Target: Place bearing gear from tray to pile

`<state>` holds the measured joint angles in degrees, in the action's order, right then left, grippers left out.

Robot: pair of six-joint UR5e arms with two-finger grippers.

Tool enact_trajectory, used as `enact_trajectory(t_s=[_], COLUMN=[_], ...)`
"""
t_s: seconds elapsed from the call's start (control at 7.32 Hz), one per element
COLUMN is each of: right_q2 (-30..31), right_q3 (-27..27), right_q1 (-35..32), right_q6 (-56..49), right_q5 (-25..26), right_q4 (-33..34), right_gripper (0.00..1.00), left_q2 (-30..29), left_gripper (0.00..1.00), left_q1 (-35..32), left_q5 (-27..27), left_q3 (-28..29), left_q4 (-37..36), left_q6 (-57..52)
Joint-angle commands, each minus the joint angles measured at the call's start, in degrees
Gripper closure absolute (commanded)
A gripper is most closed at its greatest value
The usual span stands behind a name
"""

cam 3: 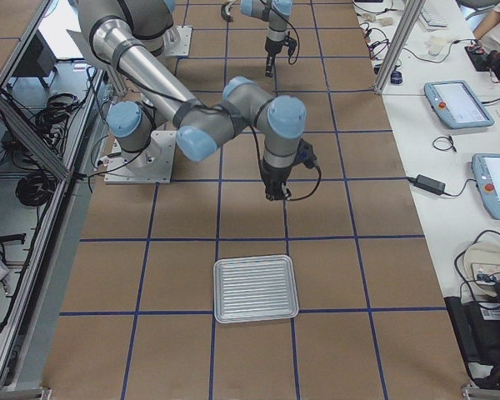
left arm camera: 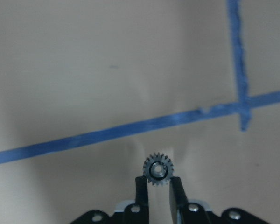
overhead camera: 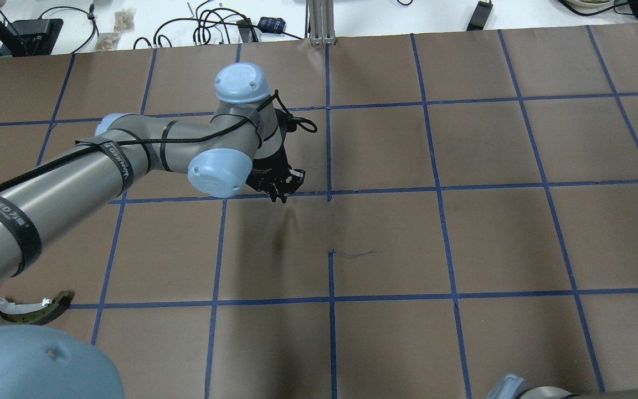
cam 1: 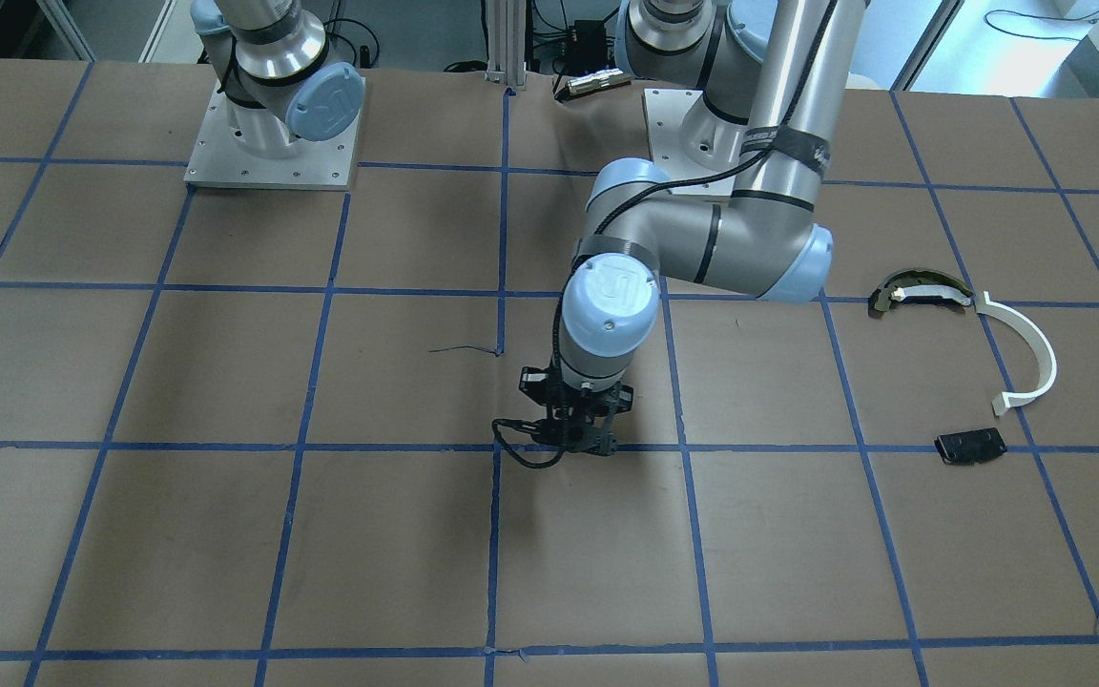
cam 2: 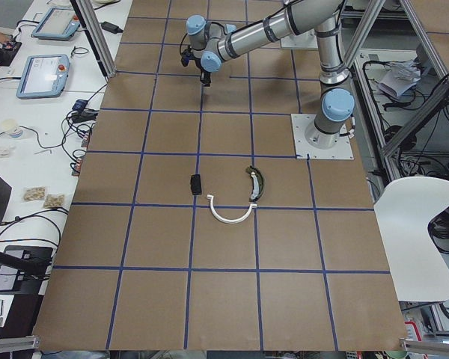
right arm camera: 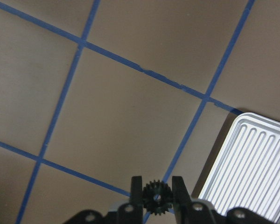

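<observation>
My left gripper (left arm camera: pixel 158 180) is shut on a small dark bearing gear (left arm camera: pixel 158 168) and holds it above the brown table near a blue tape crossing (cam 1: pixel 573 444). My right gripper (right arm camera: pixel 157 189) is shut on a second dark gear (right arm camera: pixel 156 198), high above the table to the left of the ribbed metal tray (right arm camera: pixel 252 163), which also shows in the exterior right view (cam 3: pixel 256 288). The pile lies apart from both grippers on the robot's left side: a dark curved piece (cam 1: pixel 922 291), a white half-ring (cam 1: pixel 1026 353) and a flat black plate (cam 1: pixel 969 446).
Brown paper with a blue tape grid (overhead camera: pixel 441 188) covers the table. The two arm bases (cam 1: pixel 273 143) stand at the robot's edge. Tablets and cables (cam 3: pixel 458 104) lie on a side bench beyond the table.
</observation>
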<state>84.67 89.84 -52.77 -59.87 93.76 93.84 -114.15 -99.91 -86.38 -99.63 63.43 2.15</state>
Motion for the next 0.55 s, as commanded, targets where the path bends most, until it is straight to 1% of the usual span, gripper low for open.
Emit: enact_trajectory(t_s=[0.0, 0.14, 0.27, 0.41], right_q2=[5.93, 6.3, 5.6, 3.16], right_q3=[-0.02, -0.02, 0.16, -0.1], right_q1=[-13.87, -22.11, -31.51, -40.91], right_q6=[20.4, 32.16, 45.59, 58.77], right_q5=[1.08, 0.29, 0.11, -0.67], right_q4=[-6.72, -7.95, -7.71, -6.14], right_gripper=[0.89, 0.89, 0.89, 0.89], left_q2=[4.36, 6.29, 7.88, 9.2], left_gripper=[1.0, 1.0, 1.0, 1.0], left_q1=[10.39, 14.27, 17.61, 20.69], left_q5=[-2.8, -4.83, -5.64, -9.56], left_q3=[2.32, 3.64, 3.48, 2.87], left_q4=[9.39, 13.61, 16.53, 16.9], left_q6=[-6.08, -8.89, -12.92, -15.31])
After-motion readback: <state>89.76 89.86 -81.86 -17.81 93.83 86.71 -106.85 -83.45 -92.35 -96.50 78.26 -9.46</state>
